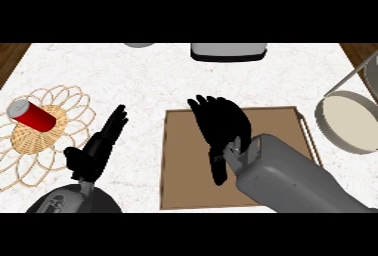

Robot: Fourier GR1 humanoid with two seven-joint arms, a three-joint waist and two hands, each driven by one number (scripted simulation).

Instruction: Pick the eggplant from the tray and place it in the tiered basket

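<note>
A brown tray (pixel 193 190) lies in the middle of the counter. My right hand (pixel 221 125) hovers over its upper half, palm down, fingers spread and pointing away from me, thumb pointing back toward me. I cannot make out the eggplant as a separate thing; a dark rounded bulge under the palm may be it. The tiered basket (pixel 328 128) stands at the right edge, a round grey-rimmed bowl with a cream inside under a thin metal frame. My left hand (pixel 100 150) rests open at the lower left, fingers straight, off the tray.
A red can (pixel 33 117) stands on a woven wicker mat (pixel 70 102) at the left. A light grey appliance (pixel 229 51) and a small grey object (pixel 138 45) stand at the counter's back edge. Wooden floor shows beyond both upper corners.
</note>
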